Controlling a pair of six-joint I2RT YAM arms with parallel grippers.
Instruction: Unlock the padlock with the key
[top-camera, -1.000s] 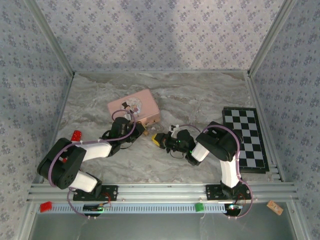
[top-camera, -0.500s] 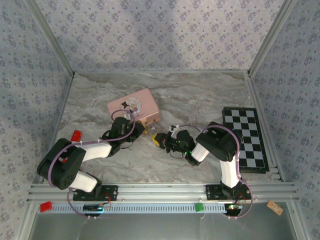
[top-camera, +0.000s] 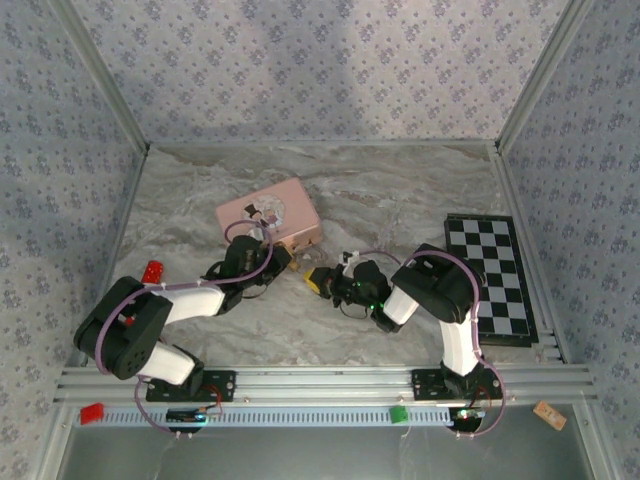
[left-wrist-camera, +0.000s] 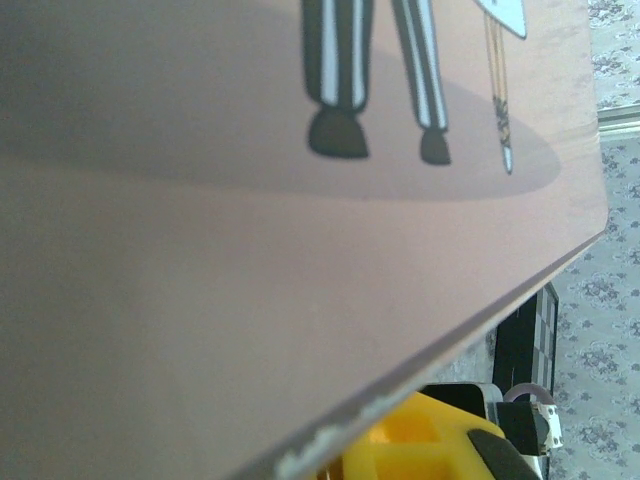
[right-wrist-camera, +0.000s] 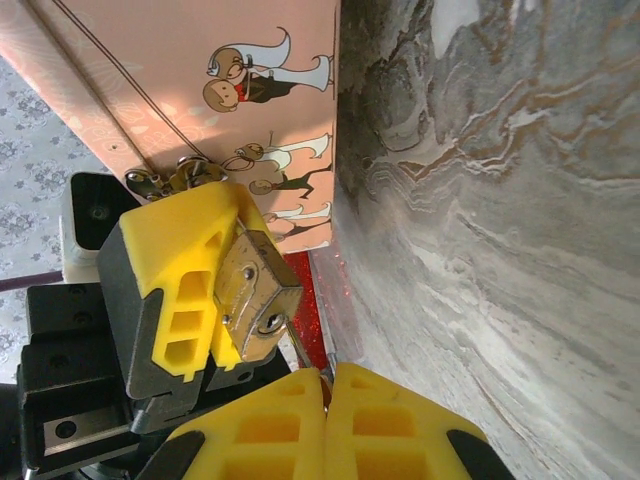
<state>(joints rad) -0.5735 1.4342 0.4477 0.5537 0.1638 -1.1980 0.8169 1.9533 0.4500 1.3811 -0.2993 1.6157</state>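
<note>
Brass padlock (right-wrist-camera: 255, 295) sits clenched in your left fingers (right-wrist-camera: 170, 280) beside the pink tin (right-wrist-camera: 290, 130); your right fingers (right-wrist-camera: 390, 420) pinch the key (right-wrist-camera: 303, 350), tip at the keyhole. Push off-axis and the key may slip or the padlock twist loose.

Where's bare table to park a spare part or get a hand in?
Free: the marble between the pink tin and the chessboard; the far strip behind the tin; the near-edge middle. Crowded: off the tin's near corner, where the left gripper holds the padlock and the right gripper holds the key.
</note>
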